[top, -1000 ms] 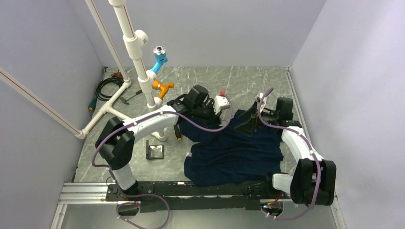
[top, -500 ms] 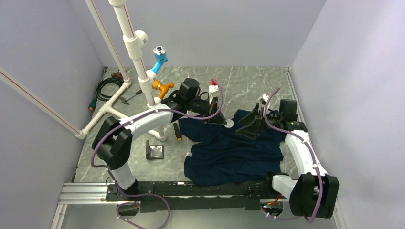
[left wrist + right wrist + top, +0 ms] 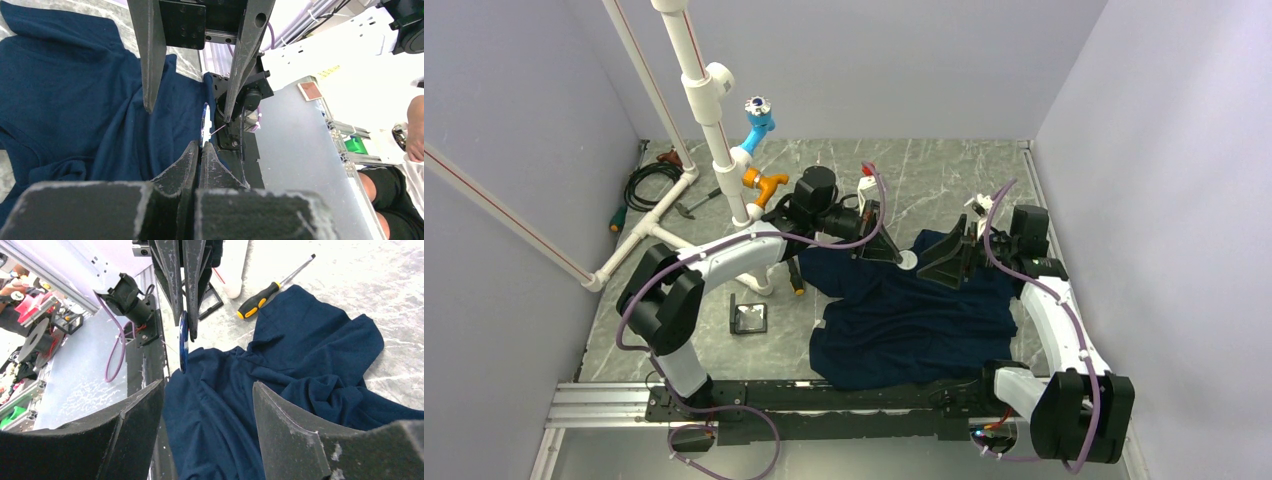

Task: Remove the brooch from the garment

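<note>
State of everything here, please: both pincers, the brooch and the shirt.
shirt: crumpled, lying on the table.
brooch: gripped edge-on, by the shirt's edge.
left pincer: shut on the brooch.
right pincer: open, holding nothing.

Brooch (image 3: 205,122): small round blue-grey disc, seen edge-on and upright. It is pinched at its rim in the closed tips of the left gripper (image 3: 200,145), just ahead of the spread fingers of the right gripper (image 3: 208,385). Garment (image 3: 300,390): dark navy T-shirt, rumpled, lying beneath both grippers.
</note>
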Robot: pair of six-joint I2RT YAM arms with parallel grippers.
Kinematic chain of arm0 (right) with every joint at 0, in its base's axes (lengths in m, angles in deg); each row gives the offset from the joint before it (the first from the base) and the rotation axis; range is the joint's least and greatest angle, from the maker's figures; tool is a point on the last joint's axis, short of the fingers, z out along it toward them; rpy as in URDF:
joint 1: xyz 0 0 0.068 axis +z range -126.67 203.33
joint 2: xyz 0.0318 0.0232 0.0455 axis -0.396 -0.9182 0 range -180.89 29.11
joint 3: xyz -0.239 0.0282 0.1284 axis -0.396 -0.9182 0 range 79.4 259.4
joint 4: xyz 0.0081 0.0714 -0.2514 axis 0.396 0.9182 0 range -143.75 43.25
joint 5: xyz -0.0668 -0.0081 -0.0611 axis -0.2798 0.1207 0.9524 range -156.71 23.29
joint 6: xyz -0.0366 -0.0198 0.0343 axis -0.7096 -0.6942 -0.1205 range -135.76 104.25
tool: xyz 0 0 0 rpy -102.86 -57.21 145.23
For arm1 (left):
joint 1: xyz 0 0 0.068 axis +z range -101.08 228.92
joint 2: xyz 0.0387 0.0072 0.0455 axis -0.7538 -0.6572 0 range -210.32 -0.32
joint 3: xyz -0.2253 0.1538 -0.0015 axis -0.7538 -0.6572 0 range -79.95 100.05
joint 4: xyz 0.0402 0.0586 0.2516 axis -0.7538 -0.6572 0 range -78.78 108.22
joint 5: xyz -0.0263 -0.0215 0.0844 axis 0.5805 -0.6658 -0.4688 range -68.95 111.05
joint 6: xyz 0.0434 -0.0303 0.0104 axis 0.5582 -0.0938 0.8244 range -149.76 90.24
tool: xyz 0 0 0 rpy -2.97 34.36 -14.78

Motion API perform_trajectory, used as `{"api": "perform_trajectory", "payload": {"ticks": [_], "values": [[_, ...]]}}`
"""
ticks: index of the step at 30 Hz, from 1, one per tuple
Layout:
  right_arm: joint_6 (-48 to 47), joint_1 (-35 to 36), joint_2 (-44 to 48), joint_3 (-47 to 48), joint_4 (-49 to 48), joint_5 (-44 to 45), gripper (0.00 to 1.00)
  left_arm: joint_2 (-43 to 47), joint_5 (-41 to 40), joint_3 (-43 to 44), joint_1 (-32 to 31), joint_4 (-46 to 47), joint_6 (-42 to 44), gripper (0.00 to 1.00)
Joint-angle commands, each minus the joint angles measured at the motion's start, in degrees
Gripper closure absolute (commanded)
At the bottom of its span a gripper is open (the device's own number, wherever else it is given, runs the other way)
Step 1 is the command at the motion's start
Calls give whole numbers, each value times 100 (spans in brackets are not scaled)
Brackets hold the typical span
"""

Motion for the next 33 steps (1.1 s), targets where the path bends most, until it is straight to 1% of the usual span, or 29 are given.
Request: {"api": "perform_trajectory", "payload": {"ticks": [1,5,9,14,18,21,27,28,33], "values": [[599,95,110,-57,-729,-96,33,73,222,-62,-52,496,-235,100],[726,257,99,-20,-866,-27,33,25,231,-28,-57,500,-275,100],[809,355,83,-75,-1028,61,36,-21,261,-52,-50,683,-447,100],[1105,424,92,-190,-1393,85,43,-51,229,-33,-53,626,-407,100],[1133,453,101,-167,-1417,88,51,-59,182,-19,-56,504,-277,100],[1142,454,79,-126,-1405,65,55,-68,170,-28,-55,467,-235,100],[1151,454,12,-25,-1396,59,56,-58,98,34,-76,249,-49,100],[1151,565,5,-24,-1402,64,56,-59,81,32,-79,223,-23,100],[1334,664,-10,-41,-1518,123,54,-77,77,50,-104,200,3,100]]}}
